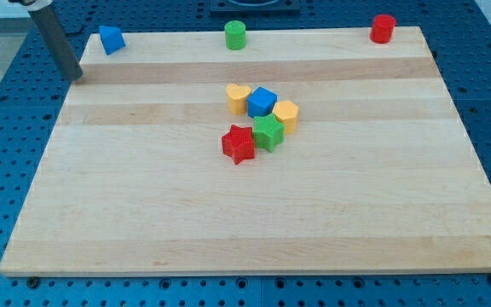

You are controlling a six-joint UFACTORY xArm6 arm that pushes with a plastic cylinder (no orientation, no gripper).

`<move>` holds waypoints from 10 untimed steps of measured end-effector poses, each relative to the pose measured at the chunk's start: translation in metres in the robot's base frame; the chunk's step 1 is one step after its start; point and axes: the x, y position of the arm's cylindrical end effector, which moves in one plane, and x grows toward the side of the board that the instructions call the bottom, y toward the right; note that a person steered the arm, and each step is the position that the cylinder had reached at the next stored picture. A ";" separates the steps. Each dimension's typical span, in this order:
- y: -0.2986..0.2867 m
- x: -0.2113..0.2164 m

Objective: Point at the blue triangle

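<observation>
The blue triangle (pixel 111 39) stands at the top left corner of the wooden board (pixel 143 213). My tip (pixel 77 77) is at the board's left edge, below and to the left of the blue triangle, a short gap apart from it. The dark rod slants up to the view's top left.
A green cylinder (pixel 235 35) stands at the top edge's middle and a red cylinder (pixel 383 28) at the top right. A cluster lies near the centre: yellow heart (pixel 238 97), blue cube (pixel 262 101), yellow block (pixel 285 114), green star (pixel 268 133), red star (pixel 239 143).
</observation>
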 end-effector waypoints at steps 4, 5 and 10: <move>0.029 -0.010; 0.069 -0.011; 0.066 -0.094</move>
